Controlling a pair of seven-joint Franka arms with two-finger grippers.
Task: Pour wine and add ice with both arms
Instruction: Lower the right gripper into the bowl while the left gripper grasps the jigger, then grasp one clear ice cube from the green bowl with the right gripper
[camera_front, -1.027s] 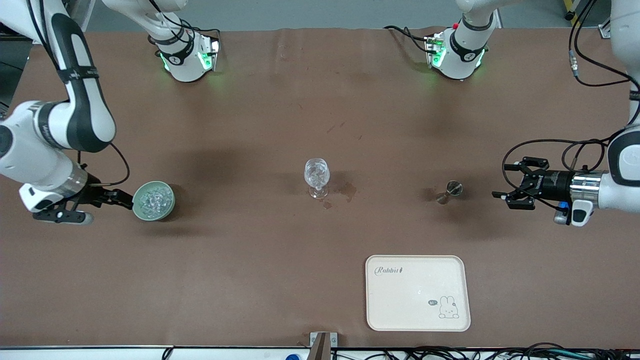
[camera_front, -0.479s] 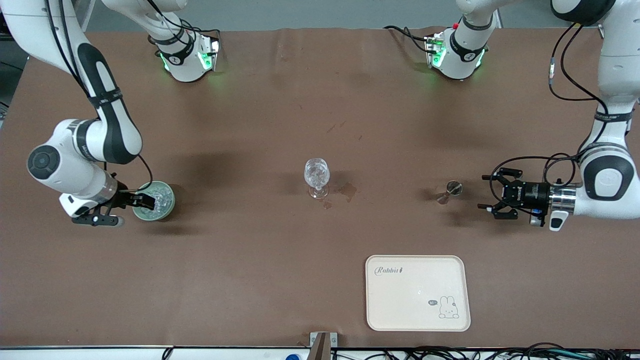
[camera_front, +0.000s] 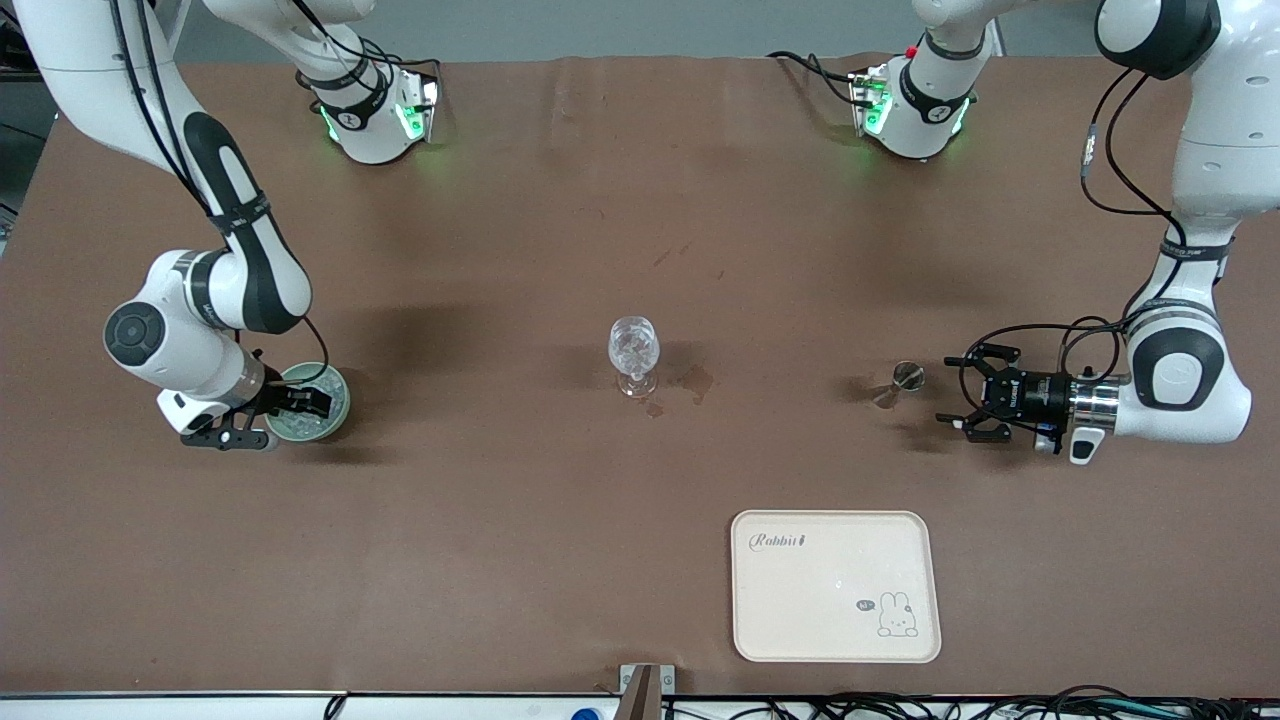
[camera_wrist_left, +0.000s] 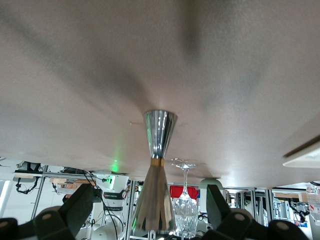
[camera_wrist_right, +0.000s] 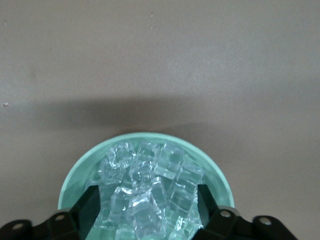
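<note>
Where heaped, ice (camera_wrist_right: 150, 197) glitters clear.

- A pale green bowl (camera_wrist_right: 150, 137) sits on a plain brown worktop (camera_wrist_right: 160, 60), its round rim cut off at six o'clock by the picture's edge.
- The ice (camera_wrist_right: 150, 190) fills the bowl as a heap of clear, glittering cubes, piled from the centre out toward eleven and two o'clock.
- The right claw (camera_wrist_right: 148, 212) is spread wide, with one black finger (camera_wrist_right: 90, 202) inside the rim at about eight o'clock of the bowl and the other at about four o'clock, the ice heap between them.
- A soft dark shadow lies on the worktop just past the bowl's rim at twelve o'clock.
</note>
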